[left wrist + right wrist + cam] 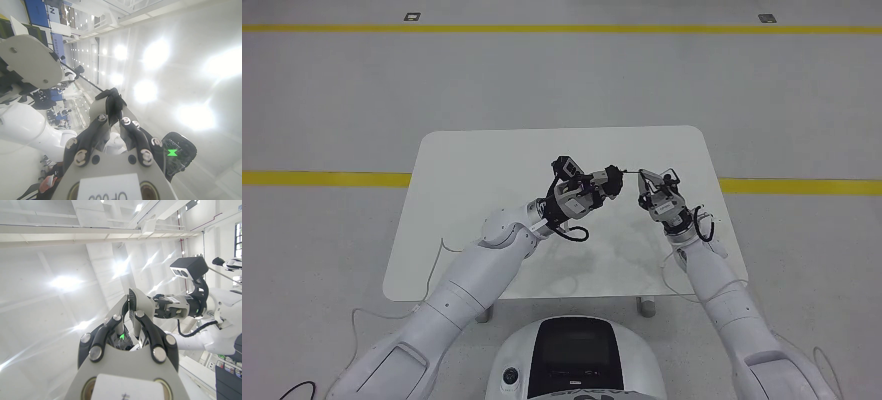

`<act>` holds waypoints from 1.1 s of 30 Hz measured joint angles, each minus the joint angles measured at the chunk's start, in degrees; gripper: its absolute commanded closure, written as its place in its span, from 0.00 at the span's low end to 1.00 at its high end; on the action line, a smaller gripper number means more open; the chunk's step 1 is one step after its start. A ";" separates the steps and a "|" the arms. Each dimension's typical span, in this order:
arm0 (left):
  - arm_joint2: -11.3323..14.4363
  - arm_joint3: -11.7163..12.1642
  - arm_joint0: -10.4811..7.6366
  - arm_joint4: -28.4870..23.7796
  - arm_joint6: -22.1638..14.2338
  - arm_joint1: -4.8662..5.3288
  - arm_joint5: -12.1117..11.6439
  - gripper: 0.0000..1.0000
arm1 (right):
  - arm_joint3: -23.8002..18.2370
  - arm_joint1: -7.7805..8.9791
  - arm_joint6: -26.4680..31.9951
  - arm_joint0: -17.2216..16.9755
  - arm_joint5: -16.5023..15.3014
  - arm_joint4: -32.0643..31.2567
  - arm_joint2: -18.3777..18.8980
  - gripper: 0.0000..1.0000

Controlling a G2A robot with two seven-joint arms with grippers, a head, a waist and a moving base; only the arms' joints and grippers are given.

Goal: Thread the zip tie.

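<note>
One thin black zip tie point(628, 172) runs straight through mid-air above the tabletop point(472, 200). The left end effector point(113, 95) is clamped on one end, and the right end effector point(128, 299) pinches the other. Looks like the pulling-through stage. Next, the right end effector has to open and let go.

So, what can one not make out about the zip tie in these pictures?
1. Top view: the zip tie is too small to tell whether its tail has entered its head.
2. Left wrist view: the left hand covers the end that it grips.
3. Right wrist view: the right hand, shut, hides whatever it pinches.
</note>
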 measured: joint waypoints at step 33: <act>0.00 0.00 0.00 0.00 0.00 0.00 0.00 1.00 | -2.68 1.40 -3.48 -2.17 -4.01 -3.53 5.92 0.00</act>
